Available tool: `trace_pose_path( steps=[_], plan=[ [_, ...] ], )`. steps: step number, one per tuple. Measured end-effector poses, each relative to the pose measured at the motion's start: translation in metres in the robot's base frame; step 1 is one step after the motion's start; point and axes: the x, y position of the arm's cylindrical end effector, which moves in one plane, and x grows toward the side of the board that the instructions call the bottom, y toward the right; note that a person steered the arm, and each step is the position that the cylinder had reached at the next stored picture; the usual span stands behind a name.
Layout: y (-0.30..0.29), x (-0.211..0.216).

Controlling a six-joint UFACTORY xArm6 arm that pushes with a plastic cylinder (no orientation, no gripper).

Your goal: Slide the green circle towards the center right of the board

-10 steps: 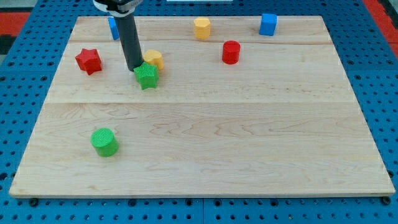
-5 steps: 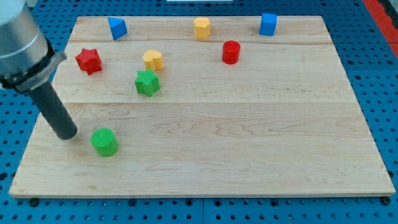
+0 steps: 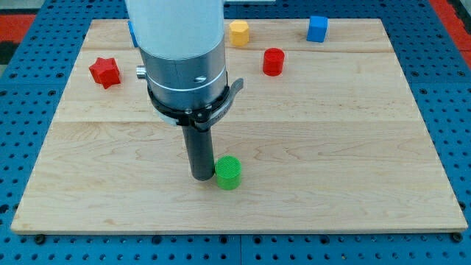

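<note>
Green circle, a small ribbed green plastic cylinder (image 3: pixel 229 172), sits low on the pale wooden board (image 3: pixel 331 147), a little to the view's left of the middle and nearer the view's bottom edge. The straight dark rod's tip (image 3: pixel 201 177) stands on the wood right against the circle's left side, touching or all but touching it; there are no fingers here to spread or close, only that blunt end. Judging by its size, the piece looks light and stiff, likely to skate easily over the smooth wood, and because it is round it could roll off a glancing shove, so the push probably wants to go square through its left flank, aimed toward the view's right and slightly up. Farther back, the arm's wide grey and white housing hides part of the board. Beyond it lie a red plastic star (image 3: pixel 104 71) at the left, a red cylinder (image 3: pixel 273 61), a yellow block (image 3: pixel 238 32) and a blue cube (image 3: pixel 317 28) along the top edge. No brand, label or writing can be read anywhere.
</note>
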Motion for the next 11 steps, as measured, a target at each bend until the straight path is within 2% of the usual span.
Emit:
trace_pose_path(
  steps=[1,4,5,7,8,9,10,11],
  plan=[
    [0.019,0.013],
    [0.118,0.013],
    [0.170,0.006],
    [0.222,-0.054],
    [0.229,-0.026],
    [0.195,-0.004],
    [0.165,-0.020],
    [0.160,-0.040]
  ],
)
